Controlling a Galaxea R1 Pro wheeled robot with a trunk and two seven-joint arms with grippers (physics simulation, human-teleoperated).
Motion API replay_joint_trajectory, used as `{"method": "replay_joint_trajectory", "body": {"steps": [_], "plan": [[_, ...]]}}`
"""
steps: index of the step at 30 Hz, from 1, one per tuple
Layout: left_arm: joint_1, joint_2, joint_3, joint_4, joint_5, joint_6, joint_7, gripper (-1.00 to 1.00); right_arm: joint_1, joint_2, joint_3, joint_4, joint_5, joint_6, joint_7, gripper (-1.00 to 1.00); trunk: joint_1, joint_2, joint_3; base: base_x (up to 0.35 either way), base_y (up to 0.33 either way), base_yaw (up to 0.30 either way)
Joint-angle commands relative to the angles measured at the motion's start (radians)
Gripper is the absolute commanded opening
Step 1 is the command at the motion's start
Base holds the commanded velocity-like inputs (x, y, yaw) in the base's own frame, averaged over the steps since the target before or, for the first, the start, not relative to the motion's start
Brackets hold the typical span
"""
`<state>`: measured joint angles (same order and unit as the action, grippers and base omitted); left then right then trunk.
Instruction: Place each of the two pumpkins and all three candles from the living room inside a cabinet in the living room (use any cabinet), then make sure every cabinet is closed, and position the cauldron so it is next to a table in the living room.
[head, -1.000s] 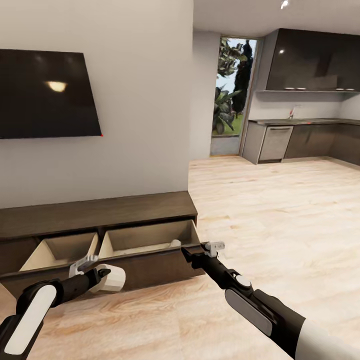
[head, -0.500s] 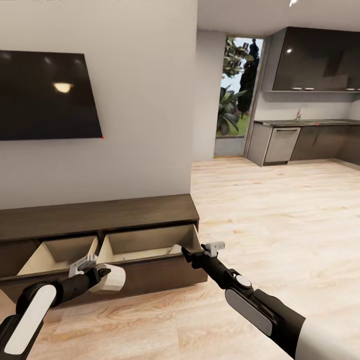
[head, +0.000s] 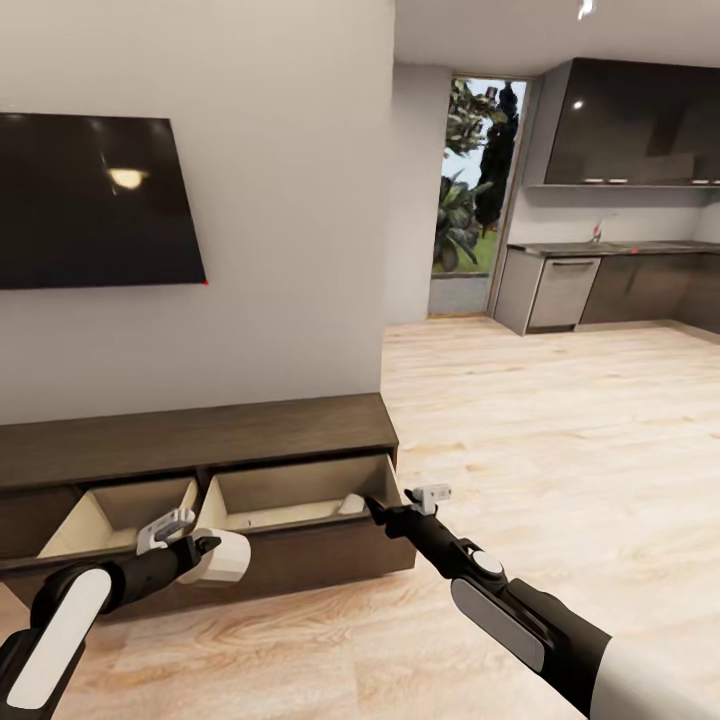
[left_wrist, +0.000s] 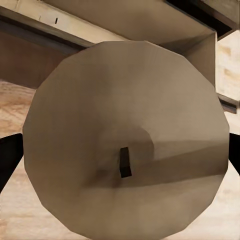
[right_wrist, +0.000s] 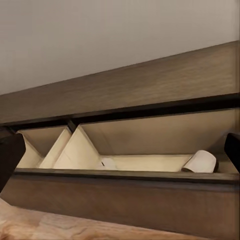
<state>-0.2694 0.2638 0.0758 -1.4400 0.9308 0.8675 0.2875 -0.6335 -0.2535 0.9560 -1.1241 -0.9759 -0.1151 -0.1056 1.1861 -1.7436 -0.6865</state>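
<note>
A: So, nearest, the left gripper (head: 205, 548) is clamping a candle (head: 222, 556), wick end facing its wrist camera?

B: Yes, just before the cabinet (head: 200, 440)'s open drawer (head: 290, 500). The right gripper (head: 372, 506), fingers spread and empty, is hovering at that drawer's rim; two candles (right_wrist: 201, 162) are lying inside. No writing anywhere.

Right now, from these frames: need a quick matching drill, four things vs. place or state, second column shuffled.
Things:
1. candle in left gripper
2. lying candle
3. cabinet drawers
4. TV

Place or state:
A. on the wall above the cabinet
B. pulled open, pale inside
C. held in front of the cabinet
D. on its side in the drawer on the robot's right

Pairs: 1-C, 2-D, 3-B, 4-A
</note>
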Motion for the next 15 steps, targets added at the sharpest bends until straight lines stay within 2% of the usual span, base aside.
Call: {"method": "replay_joint_trajectory", "body": {"steps": [1, 7, 12, 15], "plan": [[-0.001, 0.000, 0.001, -0.001, 0.011, 0.004, 0.010, -1.00, -0.002, -0.001, 0.006, 0.002, -0.010, -0.006, -0.007, 1.00, -0.004, 0.007, 0.002, 0.000, 0.000, 0.000], [-0.001, 0.005, 0.005, -0.005, 0.012, 0.006, 0.009, -1.00, -0.002, -0.001, 0.004, 0.002, -0.012, 0.001, -0.025, 1.00, -0.027, 0.049, 0.021, 0.000, 0.000, 0.000], [0.000, 0.004, 0.022, -0.009, 0.013, 0.073, 0.004, -1.00, -0.002, -0.001, 0.004, -0.001, -0.013, 0.000, -0.040, 1.00, -0.046, 0.084, 0.037, 0.000, 0.000, 0.000], [-0.011, 0.001, 0.034, 0.004, 0.014, 0.091, 0.004, -1.00, -0.002, -0.003, 0.003, -0.011, -0.011, 0.000, -0.044, 1.00, -0.058, 0.105, 0.046, 0.000, 0.000, 0.000]]}}
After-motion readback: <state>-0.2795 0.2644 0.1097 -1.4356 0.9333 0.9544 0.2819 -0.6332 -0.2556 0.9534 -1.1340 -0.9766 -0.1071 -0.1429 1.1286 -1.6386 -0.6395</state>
